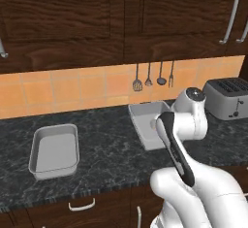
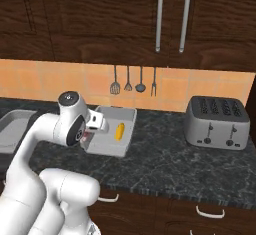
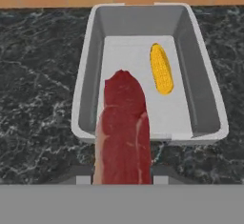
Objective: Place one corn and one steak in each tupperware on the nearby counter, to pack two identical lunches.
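Dangling from the gripper [image 3: 122, 179], steak [image 3: 123, 132] over tupperware [image 3: 86, 94] beside corn [image 3: 161, 68].

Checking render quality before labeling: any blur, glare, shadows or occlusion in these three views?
Hand view: sharp, flat lighting, no glare; the steak in the gripper hides the tupperware's near rim. Left base view: slightly soft, arm hides the tray's right part. Right base view: soft, corn readable, faint shading only.
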Controlling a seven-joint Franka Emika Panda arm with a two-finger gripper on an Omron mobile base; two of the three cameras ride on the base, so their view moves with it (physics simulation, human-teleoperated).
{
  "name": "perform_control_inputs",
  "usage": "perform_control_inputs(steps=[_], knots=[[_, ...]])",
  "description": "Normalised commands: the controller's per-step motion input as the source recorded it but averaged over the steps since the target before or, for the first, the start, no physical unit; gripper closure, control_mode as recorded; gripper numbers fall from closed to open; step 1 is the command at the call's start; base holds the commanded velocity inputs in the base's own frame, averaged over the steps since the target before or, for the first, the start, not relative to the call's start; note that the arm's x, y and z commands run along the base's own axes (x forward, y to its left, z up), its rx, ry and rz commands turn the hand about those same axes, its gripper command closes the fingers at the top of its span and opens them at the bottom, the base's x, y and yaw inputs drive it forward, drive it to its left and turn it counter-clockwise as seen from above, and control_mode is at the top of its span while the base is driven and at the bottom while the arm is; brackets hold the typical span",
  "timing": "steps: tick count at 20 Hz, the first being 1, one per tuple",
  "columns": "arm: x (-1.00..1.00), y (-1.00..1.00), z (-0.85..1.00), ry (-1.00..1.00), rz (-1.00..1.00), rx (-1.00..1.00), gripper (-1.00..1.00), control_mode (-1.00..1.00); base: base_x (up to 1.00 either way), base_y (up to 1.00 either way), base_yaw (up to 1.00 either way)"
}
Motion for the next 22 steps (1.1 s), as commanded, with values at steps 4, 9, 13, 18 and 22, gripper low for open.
perform_control_inputs(steps=[4, 9, 13, 18, 22], knots=[[1.00, 0.00, -0.36, 0.20, 0.00, 0.00, 1.00, -1.00, 0.00, 0.00, 0.00], [0.98, 0.00, -0.21, 0.29, 0.00, -0.01, 1.00, -1.00, 0.00, 0.00, 0.00], [0.43, -0.01, 0.00, 0.17, 0.01, 0.00, 1.00, -1.00, 0.00, 0.00, 0.00], [0.16, 0.00, -0.24, -0.03, 0.00, 0.00, 1.00, -1.00, 0.00, 0.00, 0.00], [0.23, 0.00, -0.69, -0.12, 0.00, 0.00, 1.00, -1.00, 0.00, 0.00, 0.00]])
